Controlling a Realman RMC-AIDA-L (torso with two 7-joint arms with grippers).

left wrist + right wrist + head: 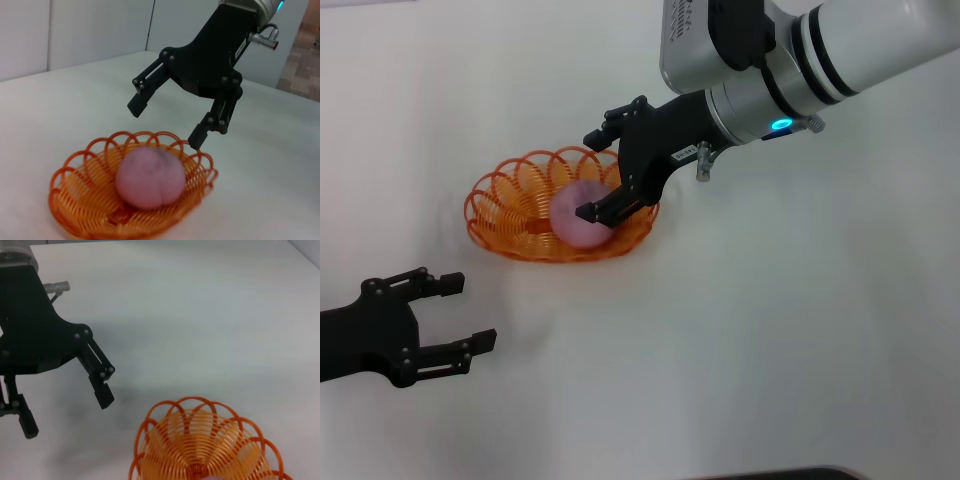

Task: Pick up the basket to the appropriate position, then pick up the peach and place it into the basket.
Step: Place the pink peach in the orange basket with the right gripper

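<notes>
Pink peach (578, 214) sits inside orange wire basket (510, 215) on white table (770, 330).
Right gripper (602, 172) above it, fingers spread, not gripping. Left gripper (462, 313) parked near front-left, fingers wide.

White table (770, 330) carries one basket (510, 215), sitting flat near the middle, peach (575, 215) inside.
</notes>
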